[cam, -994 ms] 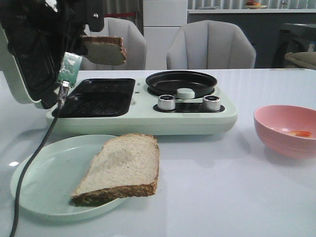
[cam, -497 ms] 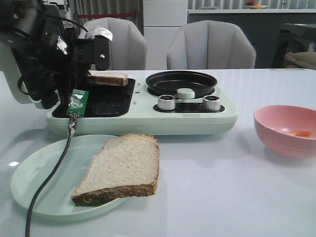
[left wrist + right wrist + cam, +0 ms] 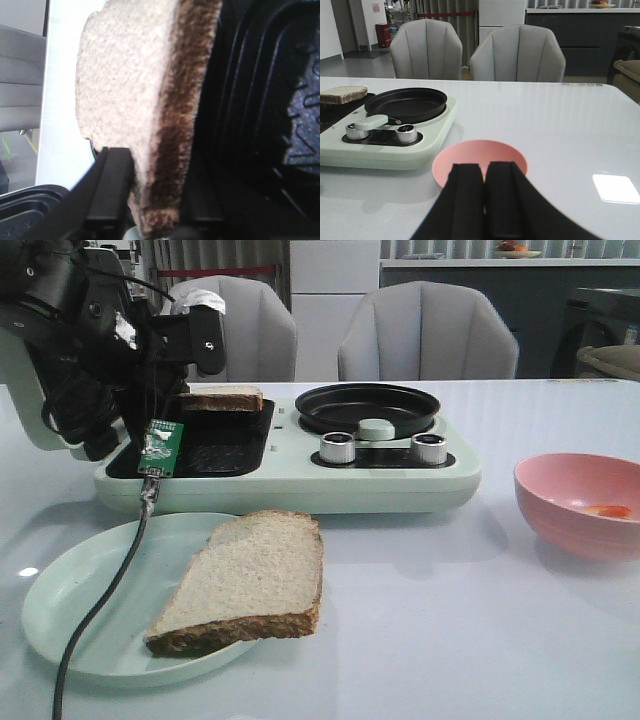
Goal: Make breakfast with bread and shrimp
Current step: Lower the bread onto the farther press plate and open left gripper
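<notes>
Front view: the left gripper (image 3: pixel 205 390) is hovering over the black grill tray (image 3: pixel 200 445) of the pale green breakfast maker (image 3: pixel 300 480), its fingers opening to let go of one bread slice (image 3: pixel 222 398). That slice is lying roughly flat on the tray's far side. The second bread slice (image 3: pixel 250 580) is resting on the pale green plate (image 3: pixel 70 610) in front of the machine. The shrimp (image 3: pixel 608 510) is sitting inside the pink bowl (image 3: pixel 575 505), well apart to the right. The right gripper (image 3: pixel 485 200) is hanging near that bowl with its fingers pressed together, holding nothing.
</notes>
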You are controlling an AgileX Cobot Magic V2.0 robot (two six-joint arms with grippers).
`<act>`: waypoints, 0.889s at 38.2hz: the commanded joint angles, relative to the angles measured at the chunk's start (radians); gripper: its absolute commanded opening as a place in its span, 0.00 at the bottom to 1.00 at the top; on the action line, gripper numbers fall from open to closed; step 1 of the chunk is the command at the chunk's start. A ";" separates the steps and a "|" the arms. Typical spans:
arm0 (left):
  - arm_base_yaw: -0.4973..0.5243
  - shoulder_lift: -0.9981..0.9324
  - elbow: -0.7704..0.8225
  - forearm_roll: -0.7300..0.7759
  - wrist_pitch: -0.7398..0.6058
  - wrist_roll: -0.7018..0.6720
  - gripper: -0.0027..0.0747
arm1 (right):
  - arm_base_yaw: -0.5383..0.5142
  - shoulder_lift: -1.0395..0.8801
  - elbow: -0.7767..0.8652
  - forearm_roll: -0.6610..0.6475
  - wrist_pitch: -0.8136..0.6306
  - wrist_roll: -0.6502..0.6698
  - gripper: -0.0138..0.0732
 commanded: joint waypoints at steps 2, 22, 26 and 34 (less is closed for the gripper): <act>0.004 -0.059 -0.018 -0.105 -0.020 -0.015 0.70 | -0.005 -0.019 -0.006 -0.011 -0.085 0.001 0.32; 0.002 -0.145 -0.018 -0.484 0.066 -0.015 0.73 | -0.005 -0.019 -0.006 -0.011 -0.085 0.001 0.32; 0.002 -0.166 -0.018 -0.556 0.098 -0.015 0.73 | -0.005 -0.019 -0.006 -0.011 -0.085 0.001 0.32; -0.009 -0.234 -0.018 -0.689 0.108 -0.015 0.72 | -0.005 -0.019 -0.006 -0.011 -0.085 0.001 0.32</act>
